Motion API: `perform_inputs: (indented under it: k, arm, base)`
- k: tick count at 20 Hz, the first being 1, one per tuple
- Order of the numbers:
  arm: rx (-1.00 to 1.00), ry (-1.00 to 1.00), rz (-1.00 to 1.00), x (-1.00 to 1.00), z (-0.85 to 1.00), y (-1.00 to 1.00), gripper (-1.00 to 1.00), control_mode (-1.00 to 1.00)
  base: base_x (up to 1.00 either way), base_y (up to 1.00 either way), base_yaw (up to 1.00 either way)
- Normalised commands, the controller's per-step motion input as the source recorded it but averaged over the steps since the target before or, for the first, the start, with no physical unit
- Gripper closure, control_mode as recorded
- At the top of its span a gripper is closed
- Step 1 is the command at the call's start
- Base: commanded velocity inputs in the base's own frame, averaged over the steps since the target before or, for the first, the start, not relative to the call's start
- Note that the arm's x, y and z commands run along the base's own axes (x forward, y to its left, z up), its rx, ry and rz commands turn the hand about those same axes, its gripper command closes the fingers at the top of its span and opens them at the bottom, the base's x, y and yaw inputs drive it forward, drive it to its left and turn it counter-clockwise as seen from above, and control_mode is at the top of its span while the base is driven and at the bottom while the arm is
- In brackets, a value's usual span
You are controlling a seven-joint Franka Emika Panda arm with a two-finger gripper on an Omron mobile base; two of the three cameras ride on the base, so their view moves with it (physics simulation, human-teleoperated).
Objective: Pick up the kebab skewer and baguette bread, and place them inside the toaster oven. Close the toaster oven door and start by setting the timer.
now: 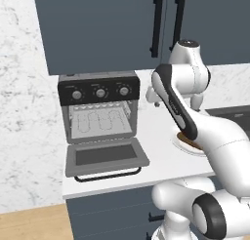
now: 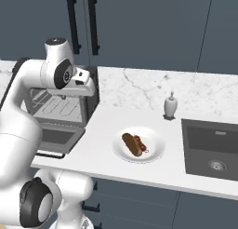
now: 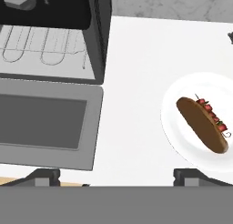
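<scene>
1. White worktop (image 2: 102, 144) runs under dark blue-grey wall cabinets (image 1: 97, 29), with a marble backsplash (image 2: 139, 84) behind it.
2. Nearest the base, the toaster oven door (image 1: 105, 157) lies dropped flat toward the front edge, glass facing up, its black bar handle at the front.
3. Beside it to the right sits a white plate (image 2: 155, 151) carrying the baguette bread (image 2: 131, 144), with the kebab skewer (image 2: 141, 143) lying along the loaf's right side, touching it.
4. Seen from the hand camera, the loaf (image 3: 202, 125) and skewer (image 3: 213, 116) lie diagonally on the plate (image 3: 177, 127).
5. Over the worktop hangs the hand (image 3: 116, 176), between door and plate; its fingertips (image 3: 45, 175) stand wide apart, holding nothing.
6. Behind the door, the toaster oven (image 1: 97, 105) stands open, wire rack showing, three knobs on its black top panel.
7. Farther right are a dark sink (image 2: 211, 149) and, toward the backsplash, a small white soap dispenser (image 2: 170, 104).
</scene>
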Motion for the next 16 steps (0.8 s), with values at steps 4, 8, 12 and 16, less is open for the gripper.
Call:
perform_inputs:
  k: [4,8,12,16]
  arm:
    - [0.00,0.00,0.00,0.00,0.00,0.00,-1.00,1.00]
    - [0.00,0.00,0.00,0.00,0.00,0.00,-1.00,1.00]
    - [0.00,0.00,0.00,0.00,0.00,0.00,-1.00,1.00]
    - [0.00,0.00,0.00,0.00,0.00,0.00,-1.00,1.00]
  base:
    - [0.00,0.10,0.00]
    - [0.00,0.00,0.00]
    - [0.00,0.00,0.00]
    - [0.00,0.00,0.00]
